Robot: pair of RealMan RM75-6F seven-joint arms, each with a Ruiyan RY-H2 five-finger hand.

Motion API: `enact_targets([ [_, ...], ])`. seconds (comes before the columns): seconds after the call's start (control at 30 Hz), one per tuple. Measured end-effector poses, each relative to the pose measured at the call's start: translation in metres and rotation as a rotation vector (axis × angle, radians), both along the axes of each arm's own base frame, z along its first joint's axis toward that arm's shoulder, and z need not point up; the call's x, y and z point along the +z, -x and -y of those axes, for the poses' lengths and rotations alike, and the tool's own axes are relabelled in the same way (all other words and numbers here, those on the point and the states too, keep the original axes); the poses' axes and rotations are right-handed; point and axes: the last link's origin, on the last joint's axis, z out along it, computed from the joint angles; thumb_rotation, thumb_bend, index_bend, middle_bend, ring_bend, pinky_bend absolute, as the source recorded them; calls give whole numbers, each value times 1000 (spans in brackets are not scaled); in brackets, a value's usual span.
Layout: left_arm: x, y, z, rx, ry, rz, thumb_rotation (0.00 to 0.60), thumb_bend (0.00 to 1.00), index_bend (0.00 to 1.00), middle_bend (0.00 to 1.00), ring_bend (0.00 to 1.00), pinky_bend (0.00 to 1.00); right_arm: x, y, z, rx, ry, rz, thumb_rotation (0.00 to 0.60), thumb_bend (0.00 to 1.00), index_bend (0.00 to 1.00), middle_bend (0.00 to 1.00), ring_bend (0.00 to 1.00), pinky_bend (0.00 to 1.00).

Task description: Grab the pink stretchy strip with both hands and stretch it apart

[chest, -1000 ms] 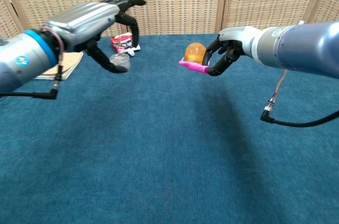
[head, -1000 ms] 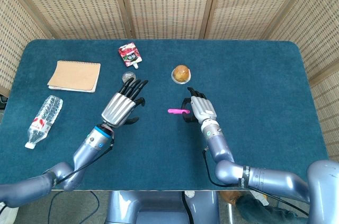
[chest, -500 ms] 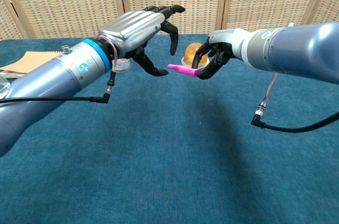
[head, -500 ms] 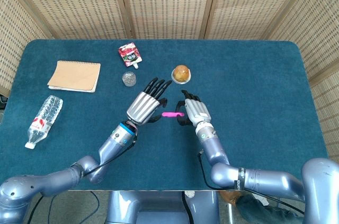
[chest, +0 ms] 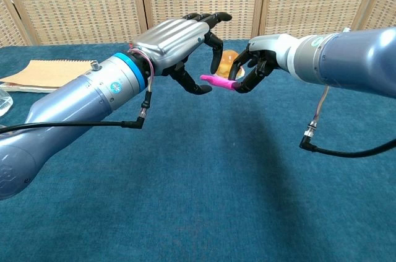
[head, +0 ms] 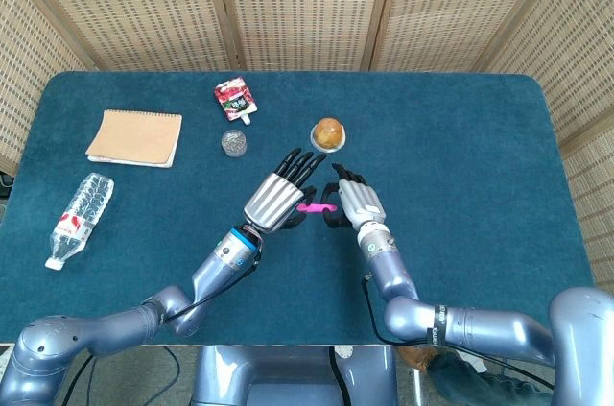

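The pink stretchy strip (chest: 219, 82) hangs in the air above the blue table (head: 460, 137), short and unstretched. My right hand (chest: 257, 67) pinches its right end between thumb and a finger. My left hand (chest: 182, 42) is right beside the strip's free left end, fingers spread over it and thumb just below, not closed on it. From above, the strip (head: 309, 206) shows as a short pink bar between the left hand (head: 280, 197) and the right hand (head: 355, 200).
A small orange ball-like object (head: 328, 132) sits just behind the hands. Further left lie a clear cap (head: 233, 142), a red-and-white pouch (head: 235, 97), a brown notebook (head: 135, 137) and a plastic bottle (head: 79, 218).
My left hand has swept right from over the clear cap to the strip's free end. My right hand has kept its pinch on the strip, shifting only slightly.
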Motion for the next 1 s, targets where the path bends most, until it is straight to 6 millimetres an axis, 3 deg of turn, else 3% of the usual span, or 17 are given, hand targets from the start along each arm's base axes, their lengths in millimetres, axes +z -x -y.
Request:
enact_targets([
  [0.5, -10, -3, 0, 13, -20, -20, 600, 312, 613, 0, 0, 0, -1, 5, 0, 3, -10, -7, 600, 640, 763, 61, 0, 0],
  [1.0, -17, -8, 4, 17, -24, -29, 600, 460, 675, 0, 0, 0, 1, 4, -3, 10, -20, -1, 600, 639, 766, 61, 0, 0],
])
